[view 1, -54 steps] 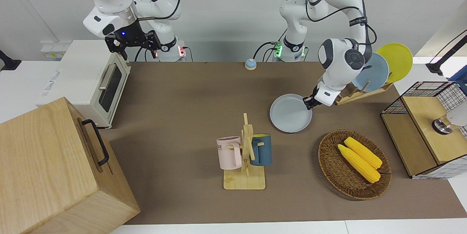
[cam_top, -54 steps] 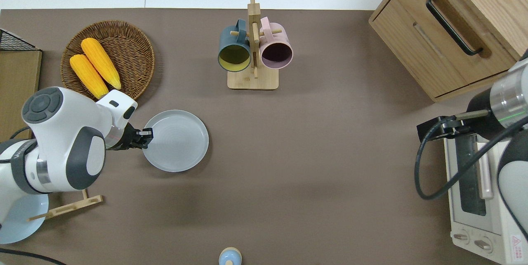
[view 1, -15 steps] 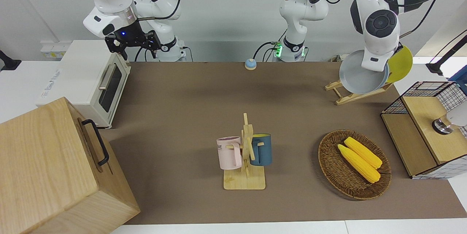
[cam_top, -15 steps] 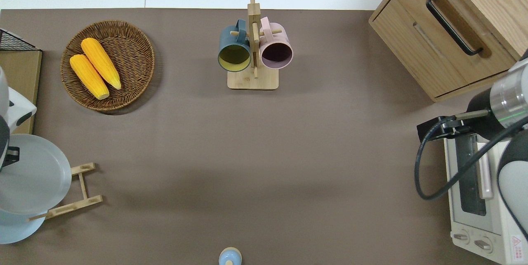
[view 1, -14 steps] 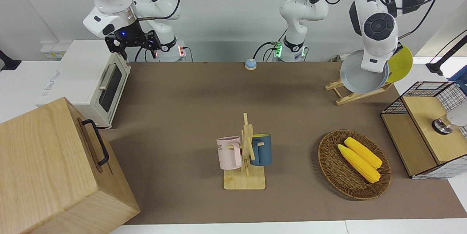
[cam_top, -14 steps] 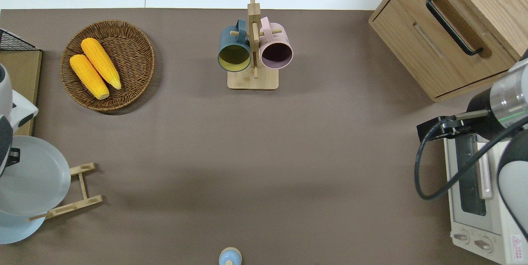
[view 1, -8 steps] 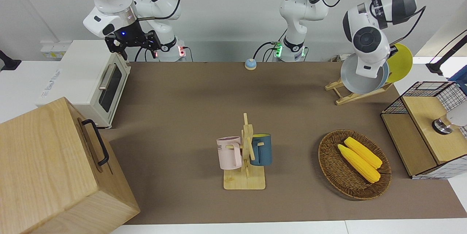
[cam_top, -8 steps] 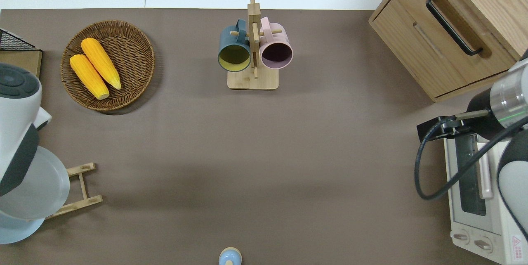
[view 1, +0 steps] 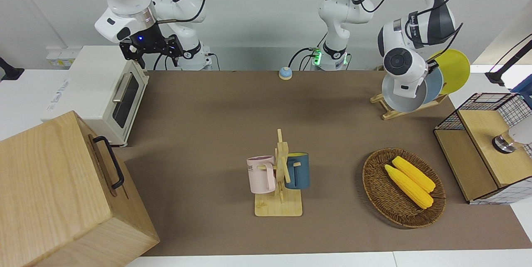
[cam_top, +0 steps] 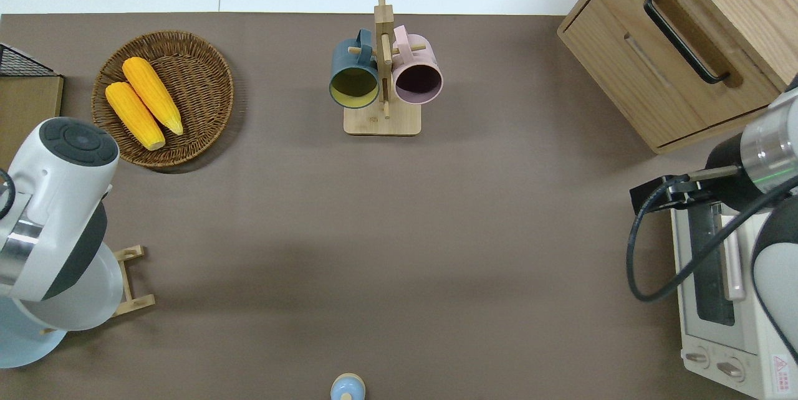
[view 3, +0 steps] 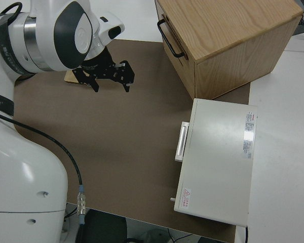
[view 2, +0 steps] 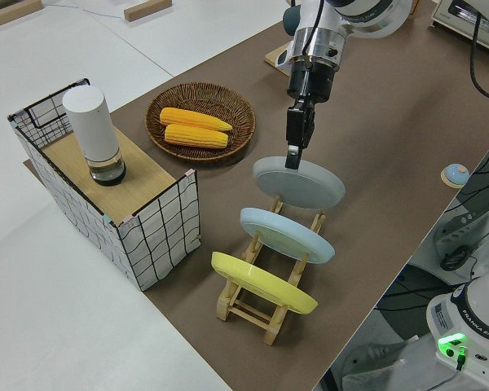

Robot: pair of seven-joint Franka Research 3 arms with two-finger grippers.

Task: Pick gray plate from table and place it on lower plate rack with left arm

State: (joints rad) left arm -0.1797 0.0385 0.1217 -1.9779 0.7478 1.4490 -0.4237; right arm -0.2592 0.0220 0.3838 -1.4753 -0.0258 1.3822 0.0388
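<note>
At the left arm's end of the table (view 1: 208,105), the left arm (view 1: 409,30) bends down from high up, its forearm pointing steeply at the lower plate rack (view 2: 265,305). Its wrist housing covers most of what it carries in the overhead view, where only a crescent of the gray plate (cam_top: 93,309) shows under the white casing. The left side view gives the clearest account: the left gripper (view 2: 294,155) hangs at a clear slant, its two black fingers pinched on the plate's upper rim, and the plate stands tilted at the rack's end slot, the one toward the middle of the table. Whether its lower edge already touches the rails cannot be told. Beside it in the rack stands the light blue plate (view 2: 287,234), then the yellow plate (view 2: 263,283) at the outer end, all three leaning the same way. From the front, the gray plate overlaps the blue one, so their spacing shows only from the side. The right arm is parked, and the right side view shows the right gripper (view 3: 110,76) with fingers spread apart
</note>
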